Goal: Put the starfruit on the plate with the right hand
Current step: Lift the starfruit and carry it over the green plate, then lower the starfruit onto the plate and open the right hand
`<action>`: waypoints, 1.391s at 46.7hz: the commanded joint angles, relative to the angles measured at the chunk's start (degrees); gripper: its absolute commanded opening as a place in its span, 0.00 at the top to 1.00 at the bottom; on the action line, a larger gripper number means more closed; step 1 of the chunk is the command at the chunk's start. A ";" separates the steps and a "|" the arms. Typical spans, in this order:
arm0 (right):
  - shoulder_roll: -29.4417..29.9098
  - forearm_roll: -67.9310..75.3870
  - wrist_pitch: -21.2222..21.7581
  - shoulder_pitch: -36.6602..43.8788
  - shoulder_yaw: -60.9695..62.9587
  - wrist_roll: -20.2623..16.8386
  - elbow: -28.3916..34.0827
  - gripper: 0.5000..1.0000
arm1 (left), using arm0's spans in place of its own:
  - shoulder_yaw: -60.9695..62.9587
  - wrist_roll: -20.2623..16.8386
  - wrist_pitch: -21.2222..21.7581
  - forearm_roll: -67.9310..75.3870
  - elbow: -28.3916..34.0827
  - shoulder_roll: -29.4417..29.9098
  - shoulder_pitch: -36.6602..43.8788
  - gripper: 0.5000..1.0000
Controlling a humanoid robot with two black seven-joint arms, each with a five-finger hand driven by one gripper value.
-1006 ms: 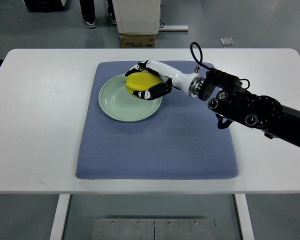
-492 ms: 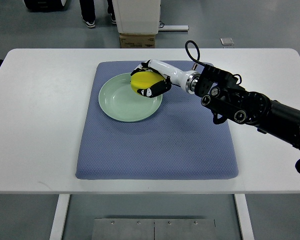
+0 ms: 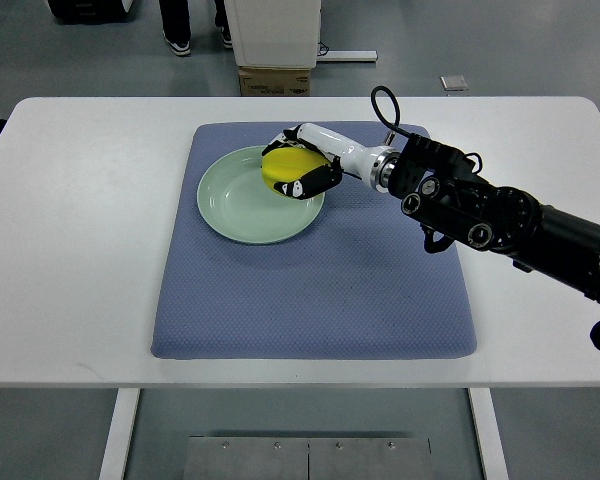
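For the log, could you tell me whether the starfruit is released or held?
Held: the right hand has its fingers curled around the starfruit over the plate.

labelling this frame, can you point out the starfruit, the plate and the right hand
starfruit (image 3: 283,163), top view, on its yellow top between the fingers
plate (image 3: 230,205), top view, on its bare green inside, left part
right hand (image 3: 302,165), top view, middle of the hand around the fruit

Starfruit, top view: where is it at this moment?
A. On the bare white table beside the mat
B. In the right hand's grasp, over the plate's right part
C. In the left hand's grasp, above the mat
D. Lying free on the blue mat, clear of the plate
B: the right hand has its fingers wrapped around the yellow starfruit, over the right part of the green plate.
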 commanded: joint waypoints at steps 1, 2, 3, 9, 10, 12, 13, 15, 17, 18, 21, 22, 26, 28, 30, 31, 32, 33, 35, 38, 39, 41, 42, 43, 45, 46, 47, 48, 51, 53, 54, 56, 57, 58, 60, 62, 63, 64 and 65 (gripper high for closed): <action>0.00 0.11 0.26 0.08 0.01 0.33 1.08 1.00 | 0.00 0.00 0.00 0.01 0.00 0.00 0.00 0.00; 0.00 0.11 0.26 0.08 0.01 0.50 1.43 1.00 | 0.00 0.00 0.00 -0.08 0.00 0.00 0.00 0.00; 0.00 0.11 0.26 0.08 0.01 0.59 1.61 1.00 | 0.00 0.00 0.00 0.01 0.00 0.00 0.00 0.00; 0.00 0.11 0.34 -0.01 0.01 1.12 2.23 1.00 | 0.00 0.00 0.00 0.01 0.00 0.00 0.00 0.00; 0.00 0.11 0.35 -0.01 0.01 1.12 2.23 1.00 | 0.00 0.00 0.00 0.01 0.00 0.00 0.00 0.00; 0.00 0.11 0.61 -0.01 0.01 1.21 2.40 1.00 | 0.00 0.00 0.00 0.01 0.00 0.00 0.00 0.00; 0.00 0.11 0.78 -0.01 0.01 1.21 2.49 1.00 | 0.00 0.00 0.00 0.01 0.00 0.00 0.00 0.00; 0.00 0.11 1.05 -0.10 0.01 1.21 2.58 1.00 | 0.00 0.00 0.00 -0.08 0.00 0.00 0.00 0.00; 0.00 0.11 1.14 -0.10 0.01 0.95 2.58 1.00 | 0.00 0.00 0.00 0.01 0.00 0.00 0.00 0.00; 0.00 0.11 1.14 -0.19 0.01 0.86 2.58 1.00 | 0.00 0.00 0.00 -0.08 0.00 0.00 0.00 0.00; 0.00 0.11 1.31 -0.19 -0.16 0.42 2.49 1.00 | 0.00 0.00 0.00 0.01 0.00 0.00 0.00 0.00; 0.00 0.02 1.40 -0.19 -0.16 0.24 2.49 1.00 | 0.00 0.00 0.00 -0.08 0.00 0.00 0.00 0.00; 0.00 0.02 1.40 -0.19 -0.51 -0.64 2.49 1.00 | 0.00 0.00 0.00 0.01 0.00 0.00 0.00 0.00; 0.00 0.11 1.40 -0.19 -0.69 -1.07 2.49 1.00 | 0.00 0.00 0.00 0.01 0.00 0.00 0.00 0.00; 0.00 0.11 1.49 -0.28 -0.69 -1.78 2.49 1.00 | 0.00 0.00 0.00 0.01 0.00 0.00 0.00 0.00; 0.00 0.11 1.49 -0.28 -0.78 -2.22 2.49 1.00 | 0.00 0.00 0.00 0.01 0.00 0.00 0.00 0.00; 0.00 0.11 1.49 -0.28 -0.78 -2.65 2.49 1.00 | 0.00 0.00 0.00 0.01 0.00 0.00 0.00 0.00; 0.00 0.11 1.49 -0.28 -0.78 -3.09 2.49 1.00 | 0.00 0.00 0.00 -0.08 0.00 0.00 0.00 0.00; 0.00 0.11 1.57 -0.36 -0.78 -3.80 2.49 1.00 | 0.00 0.00 0.00 0.01 0.00 0.00 0.00 0.00; 0.00 0.11 1.66 -0.36 -0.78 -4.85 2.58 1.00 | 0.00 0.00 0.00 0.01 0.00 0.00 0.00 0.00; 0.00 0.11 1.75 -0.36 -0.78 -5.20 2.58 1.00 | 0.00 0.00 0.00 0.01 0.00 0.00 0.00 0.00; 0.00 0.11 2.19 -0.36 -0.78 -5.65 2.58 1.00 | 0.00 0.00 0.00 0.01 0.00 0.00 0.00 0.00; 0.00 0.11 2.45 -0.36 -0.78 -5.73 2.58 1.00 | 0.00 0.00 0.00 0.01 0.00 0.00 0.00 0.00; 0.00 0.11 2.63 -0.36 -0.78 -6.00 2.58 1.00 | 0.00 0.00 0.00 0.01 0.00 0.00 0.00 0.00; 0.00 0.11 2.63 -0.36 -0.78 -6.17 2.58 1.00 | 0.00 0.00 0.00 -0.08 0.00 0.00 0.00 0.00; 0.00 0.20 2.72 -0.36 -0.78 -6.26 2.58 1.00 | 0.00 0.00 0.00 0.01 0.00 0.00 0.00 0.00; 0.00 0.20 2.72 -0.36 -0.78 -6.35 2.58 1.00 | 0.00 0.00 0.00 0.01 0.00 0.00 0.00 0.00; 0.00 0.46 2.63 -0.36 -0.78 -6.44 2.58 1.00 | 0.00 0.00 0.00 -0.08 0.00 0.00 0.00 0.00; 0.00 1.42 2.72 -0.36 -0.78 -6.53 2.58 0.93 | 0.00 0.00 0.00 0.01 0.00 0.00 0.00 0.00; 0.00 2.21 2.72 -0.36 -0.78 -6.61 2.58 0.83 | 0.00 0.00 0.00 -0.08 0.00 0.00 0.00 0.00; 0.00 2.48 2.72 -0.36 -0.78 -6.61 2.58 0.78 | 0.00 0.00 0.00 -0.08 0.00 0.00 0.00 0.00; 0.00 2.66 2.72 -0.36 -0.78 -6.79 2.58 0.66 | 0.00 0.00 0.00 -0.08 0.00 0.00 0.00 0.00; 0.00 2.74 2.72 -0.36 -0.69 -6.88 2.58 0.62 | 0.00 0.00 0.00 0.01 0.00 0.00 0.00 0.00; 0.00 2.83 2.72 -0.36 -0.78 -6.88 2.58 0.58 | 0.00 0.00 0.00 0.01 0.00 0.00 0.00 0.00; 0.00 2.92 2.72 -0.36 -0.69 -6.88 2.58 0.47 | 0.00 0.00 0.00 0.01 0.00 0.00 -0.09 0.00; 0.00 2.92 2.72 -0.36 -0.78 -6.88 2.58 0.42 | 0.00 0.00 0.00 0.01 0.00 0.00 0.00 0.00; 0.00 2.92 2.72 -0.36 -0.78 -6.88 2.58 0.39 | 0.00 0.00 0.00 0.01 0.00 0.00 0.00 0.00; 0.00 2.92 2.72 -0.36 -0.78 -6.79 2.58 0.37 | 0.00 0.00 0.00 0.01 0.00 0.00 0.00 0.00; 0.00 2.92 2.72 -0.36 -0.78 -6.88 2.58 0.36 | 0.00 0.00 0.00 0.01 0.00 0.00 0.00 0.00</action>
